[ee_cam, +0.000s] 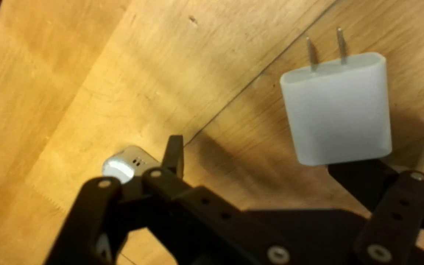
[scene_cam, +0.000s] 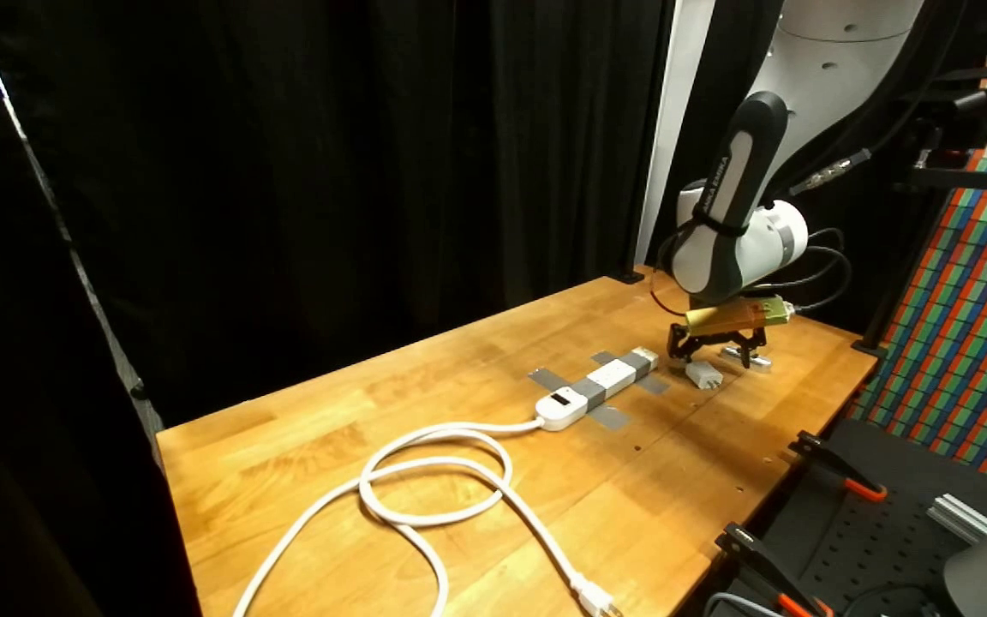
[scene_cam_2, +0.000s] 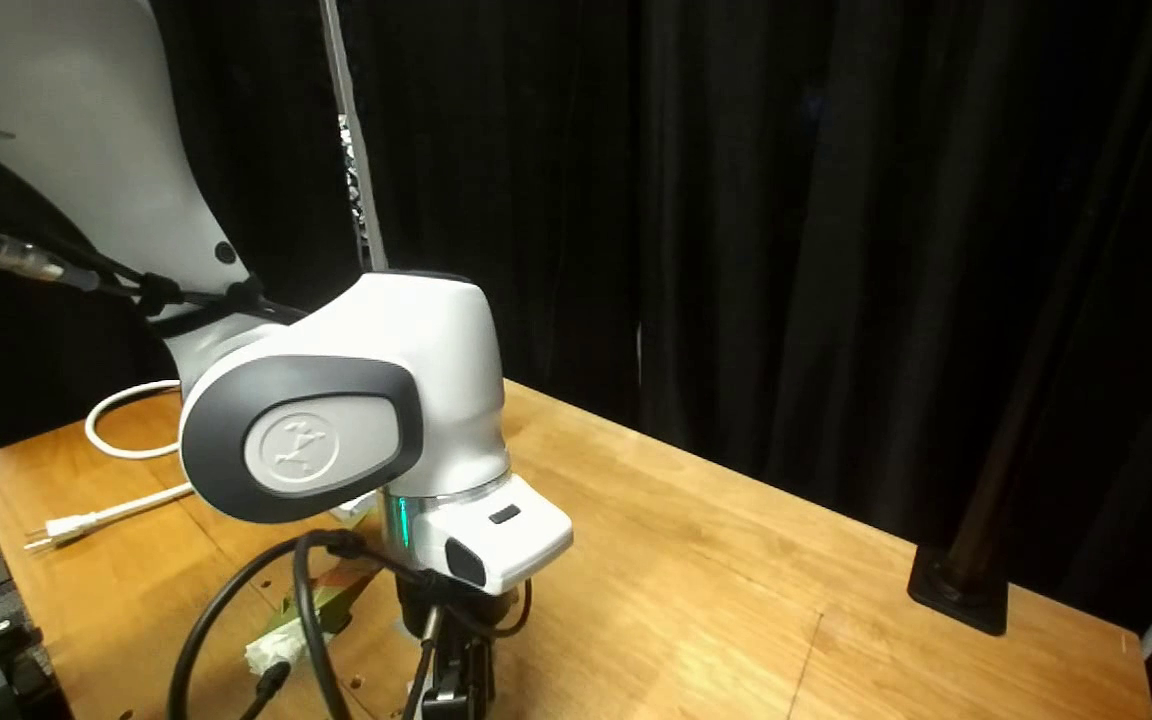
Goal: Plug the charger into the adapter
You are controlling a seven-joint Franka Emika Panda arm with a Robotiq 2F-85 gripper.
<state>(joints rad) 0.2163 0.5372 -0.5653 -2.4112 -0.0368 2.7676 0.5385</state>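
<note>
Gripper (ee_cam: 254, 156) wide open, low over the wooden table (scene_cam: 288, 446); charger (scene_cam: 704, 375) lying just beside it, apart from the adapter (scene_cam: 613, 375).
Nearest in an exterior view: cable's plug (scene_cam: 592, 596), with loops of white cable (scene_cam: 429, 520) farther back and left; two black-and-orange clamps (scene_cam: 763, 561) along the right edge. Adapter mid-table, running near left to far right, grey tape (scene_cam: 609, 417) across it and onto the wood. Charger on the wood right of the adapter's far end, prongs pointing near right. Wrist view: fingers (ee_cam: 174, 158) spread, charger right by one fingertip, can't tell if touching; small silvery piece (ee_cam: 129, 162) by the opposite finger, partly hidden. White-and-black arm (scene_cam: 738, 248) far right, black curtain (scene_cam: 331, 214) along the far side.
</note>
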